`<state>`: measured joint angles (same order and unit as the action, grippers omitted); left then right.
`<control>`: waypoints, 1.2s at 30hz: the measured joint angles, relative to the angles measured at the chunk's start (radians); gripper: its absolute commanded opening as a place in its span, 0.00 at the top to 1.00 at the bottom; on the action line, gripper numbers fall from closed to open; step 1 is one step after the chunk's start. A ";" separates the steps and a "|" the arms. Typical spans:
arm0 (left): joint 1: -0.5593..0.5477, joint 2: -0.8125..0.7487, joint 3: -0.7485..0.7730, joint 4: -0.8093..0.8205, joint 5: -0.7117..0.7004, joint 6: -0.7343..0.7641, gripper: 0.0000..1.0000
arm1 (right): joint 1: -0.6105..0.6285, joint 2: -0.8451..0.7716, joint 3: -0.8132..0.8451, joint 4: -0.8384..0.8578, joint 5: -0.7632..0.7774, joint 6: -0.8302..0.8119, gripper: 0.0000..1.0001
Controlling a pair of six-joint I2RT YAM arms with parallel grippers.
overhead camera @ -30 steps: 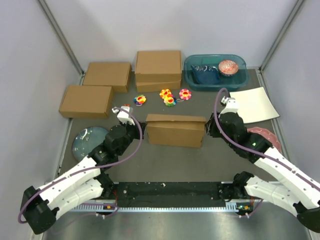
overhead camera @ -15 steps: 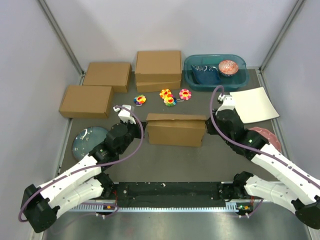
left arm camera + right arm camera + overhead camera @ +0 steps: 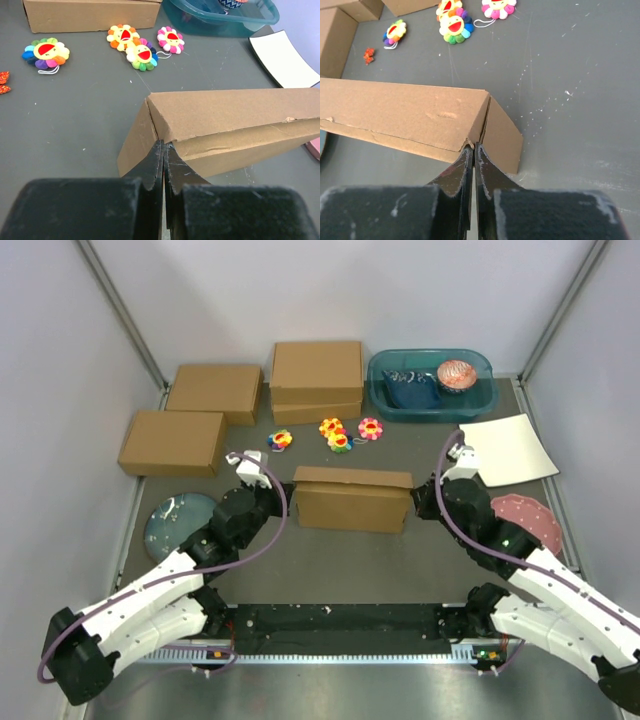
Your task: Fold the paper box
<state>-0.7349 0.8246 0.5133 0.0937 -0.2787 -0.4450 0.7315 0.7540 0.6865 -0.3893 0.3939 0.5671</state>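
Observation:
The paper box (image 3: 350,502) stands closed as a shallow brown mailer in the middle of the table, and it also shows in the left wrist view (image 3: 225,115) and the right wrist view (image 3: 395,110). My left gripper (image 3: 285,499) is shut, its tips (image 3: 164,145) touching the box's near left corner where the lid meets the side wall. My right gripper (image 3: 416,502) is shut too, tips (image 3: 472,146) against the near right corner, by a slightly torn lid edge. I see nothing between either pair of jaws.
Three ready-made cardboard boxes (image 3: 172,441) (image 3: 214,390) (image 3: 316,375) stand at the back left. Plush flowers (image 3: 340,435) lie behind the paper box. A teal bin (image 3: 430,385), a white sheet (image 3: 507,448), a pink plate (image 3: 525,515) and a bluish disc (image 3: 180,518) surround it.
My right gripper has closed and shifted a little toward the near right, ending at the box's right corner. The left arm and the box have stayed put.

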 measured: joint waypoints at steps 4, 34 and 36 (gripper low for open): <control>0.000 0.000 -0.019 0.034 0.000 -0.013 1.00 | 0.000 -0.042 -0.035 0.012 -0.011 0.027 1.00; 0.000 0.005 -0.014 0.027 -0.004 -0.024 0.90 | 0.000 0.069 0.080 -0.012 -0.051 -0.069 1.00; 0.000 0.003 -0.002 0.004 0.004 -0.019 0.76 | 0.000 0.050 0.055 0.013 -0.048 -0.061 1.00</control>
<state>-0.7349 0.8276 0.5110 0.0975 -0.2745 -0.4644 0.7311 0.8043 0.7418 -0.3759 0.3458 0.5056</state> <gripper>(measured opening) 0.086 0.003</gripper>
